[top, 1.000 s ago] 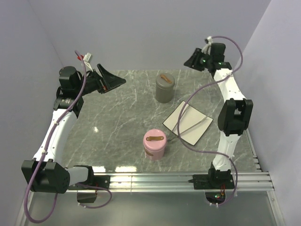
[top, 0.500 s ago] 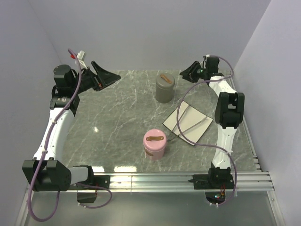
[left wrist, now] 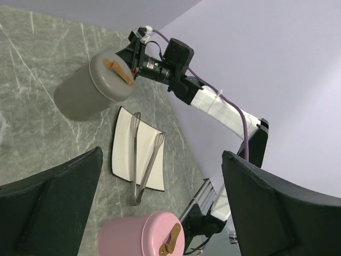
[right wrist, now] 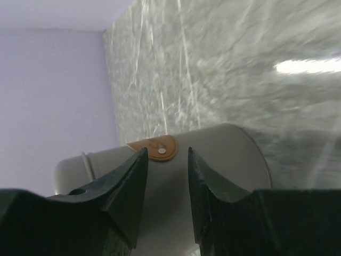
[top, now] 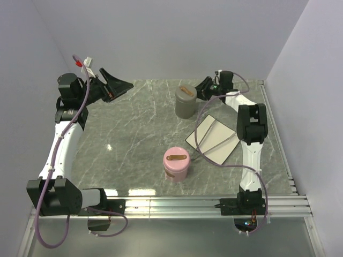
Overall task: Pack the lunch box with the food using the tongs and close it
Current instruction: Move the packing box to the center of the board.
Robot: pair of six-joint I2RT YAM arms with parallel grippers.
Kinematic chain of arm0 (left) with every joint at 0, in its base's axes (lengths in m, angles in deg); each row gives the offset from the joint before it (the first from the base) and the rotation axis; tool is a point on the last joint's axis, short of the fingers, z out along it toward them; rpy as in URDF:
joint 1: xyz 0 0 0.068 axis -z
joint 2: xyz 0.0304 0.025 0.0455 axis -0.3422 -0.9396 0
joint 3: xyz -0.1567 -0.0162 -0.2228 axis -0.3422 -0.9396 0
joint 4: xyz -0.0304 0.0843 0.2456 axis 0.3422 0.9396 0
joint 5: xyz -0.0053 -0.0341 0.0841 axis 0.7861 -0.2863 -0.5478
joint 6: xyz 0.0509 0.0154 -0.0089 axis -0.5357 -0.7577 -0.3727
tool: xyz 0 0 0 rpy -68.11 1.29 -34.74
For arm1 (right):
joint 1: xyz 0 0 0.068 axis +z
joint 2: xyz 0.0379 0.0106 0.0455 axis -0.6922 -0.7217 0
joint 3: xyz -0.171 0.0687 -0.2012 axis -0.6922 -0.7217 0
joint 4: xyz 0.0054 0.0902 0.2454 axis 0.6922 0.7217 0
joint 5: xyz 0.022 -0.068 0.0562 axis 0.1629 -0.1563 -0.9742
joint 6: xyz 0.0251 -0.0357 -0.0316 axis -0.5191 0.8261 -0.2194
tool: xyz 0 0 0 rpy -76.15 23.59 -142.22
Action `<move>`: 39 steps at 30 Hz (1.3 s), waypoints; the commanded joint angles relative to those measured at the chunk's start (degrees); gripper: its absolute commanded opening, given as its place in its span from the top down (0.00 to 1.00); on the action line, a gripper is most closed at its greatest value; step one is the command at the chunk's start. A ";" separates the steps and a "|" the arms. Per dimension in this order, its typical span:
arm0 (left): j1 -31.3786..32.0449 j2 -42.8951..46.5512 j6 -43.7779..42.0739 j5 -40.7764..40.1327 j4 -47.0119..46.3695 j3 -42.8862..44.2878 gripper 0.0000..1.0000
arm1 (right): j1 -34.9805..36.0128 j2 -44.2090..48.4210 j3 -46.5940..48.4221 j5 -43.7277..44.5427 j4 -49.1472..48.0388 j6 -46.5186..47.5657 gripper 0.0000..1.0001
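Note:
The tongs (top: 206, 135) lie on a white square plate (top: 228, 149) right of centre; the left wrist view shows the tongs (left wrist: 134, 160) too. A grey cylindrical lunch box (top: 186, 103) with a brown strap on its lid stands at the back. A pink one (top: 176, 165) stands near the front. My right gripper (top: 203, 89) hovers just right of the grey box's top, open. In its own view the right gripper (right wrist: 165, 154) frames the brown strap (right wrist: 158, 148) with nothing between the fingers. My left gripper (top: 117, 85) is raised at the far left, wide open and empty. The food is out of view.
Purple walls close in the back and both sides of the marble table (top: 134, 134). A metal rail (top: 177, 206) runs along the near edge. The right arm's cable (top: 201, 120) hangs over the plate. In the left wrist view the grey box (left wrist: 85, 90) and pink box (left wrist: 139, 237) stand apart.
My right arm has swung left and down from the back right corner to the grey box's lid, its jaws narrowing a little. The left gripper has drifted slightly left and up.

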 commanded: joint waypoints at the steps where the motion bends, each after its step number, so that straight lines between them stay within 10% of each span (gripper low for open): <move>1: -0.71 1.56 -0.41 0.87 -4.00 0.82 0.01 | 2.67 -0.78 0.66 -2.19 -2.77 -0.81 0.57; 39: -4.05 3.23 1.79 3.51 -7.27 -2.78 0.02 | 28.86 5.20 -15.34 -12.65 -10.24 -3.70 0.59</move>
